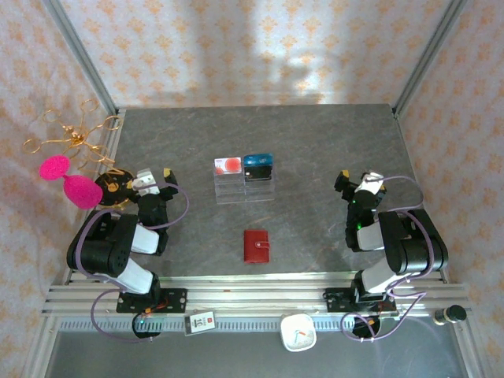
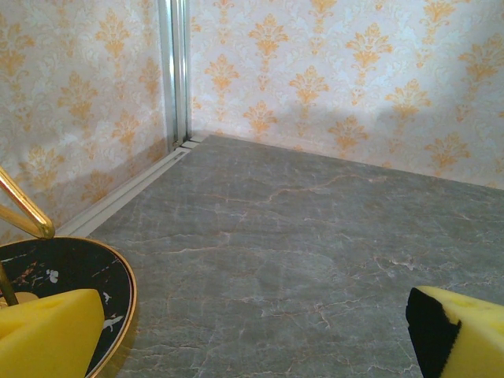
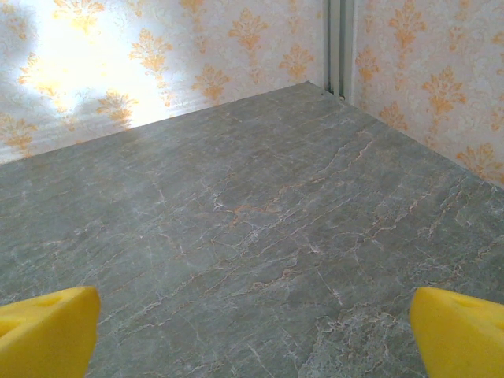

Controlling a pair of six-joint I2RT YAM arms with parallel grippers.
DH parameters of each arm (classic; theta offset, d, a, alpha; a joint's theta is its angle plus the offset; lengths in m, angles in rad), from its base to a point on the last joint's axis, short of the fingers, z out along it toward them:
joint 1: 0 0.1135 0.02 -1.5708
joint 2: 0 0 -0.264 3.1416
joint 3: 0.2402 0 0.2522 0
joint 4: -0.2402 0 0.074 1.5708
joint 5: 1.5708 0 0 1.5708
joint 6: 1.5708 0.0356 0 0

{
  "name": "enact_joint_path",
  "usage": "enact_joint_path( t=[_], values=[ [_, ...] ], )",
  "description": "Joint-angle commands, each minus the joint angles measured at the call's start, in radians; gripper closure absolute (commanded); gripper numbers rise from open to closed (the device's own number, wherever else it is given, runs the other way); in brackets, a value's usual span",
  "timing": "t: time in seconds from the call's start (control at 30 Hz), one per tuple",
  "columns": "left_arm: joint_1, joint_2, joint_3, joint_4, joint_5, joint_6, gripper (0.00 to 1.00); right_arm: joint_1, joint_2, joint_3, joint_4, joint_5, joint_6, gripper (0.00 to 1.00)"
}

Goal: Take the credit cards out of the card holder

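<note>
Low in the middle of the overhead view, the red card holder [image 1: 257, 246] lies flat and folded shut on the grey marbled table [image 1: 331, 142]. It is well apart from both arms and roughly midway between them. Just above it in the frame is a clear acrylic tiered stand [image 1: 244, 191], with a red-and-white card [image 1: 227, 164] on its left side and a blue card [image 1: 257, 163] on its right.

At centre left, the left gripper [image 1: 155, 176] has its jaws spread wide and grips nothing. In its wrist view the yellow fingertips [image 2: 47, 335] sit in the lower corners with bare table between them. A black, gold-rimmed dish [image 2: 79, 264] lies at lower left, partly behind the left finger. From overhead, that dish sits at the table's left edge under a gold wire stand [image 1: 75, 138] carrying pink ornaments [image 1: 55, 167].

At centre right, the right gripper [image 1: 358, 178] is likewise spread wide and empty, and its wrist view shows yellow fingertips [image 3: 47, 331] in the lower corners over bare table. A white timer [image 1: 298, 331] sits at the bottom edge of the overhead view.
</note>
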Motion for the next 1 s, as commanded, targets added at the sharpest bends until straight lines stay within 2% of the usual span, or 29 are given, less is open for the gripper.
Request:
enact_joint_path(
  t=[0.0, 0.57, 0.63, 0.7, 0.77, 0.83, 0.97],
  values=[
    [0.009, -0.002, 0.015, -0.002, 0.008, 0.001, 0.0, 0.0, -0.014, 0.006, 0.039, -0.005, 0.005, 0.0],
    [0.01, -0.003, 0.015, -0.002, 0.008, 0.002, 0.0, -0.001, -0.01, 0.011, 0.033, -0.005, 0.008, 0.0],
    [0.01, -0.008, 0.005, 0.015, -0.018, -0.005, 0.0, -0.001, -0.014, 0.009, 0.034, -0.007, 0.008, 0.0],
    [0.006, -0.046, 0.009, -0.039, -0.028, -0.014, 0.01, -0.001, -0.027, 0.012, 0.02, 0.006, 0.013, 0.0],
    [-0.011, -0.072, -0.01, -0.003, -0.027, 0.021, 0.01, -0.001, -0.076, 0.052, -0.082, 0.04, 0.025, 0.0],
    [-0.063, -0.122, -0.011, -0.04, -0.123, 0.051, 0.01, -0.001, -0.121, 0.132, -0.262, 0.058, 0.036, 0.0],
    [-0.107, -0.254, 0.076, -0.308, -0.207, 0.032, 0.01, 0.0, -0.155, 0.246, -0.511, 0.107, 0.123, 0.0]
  ],
)
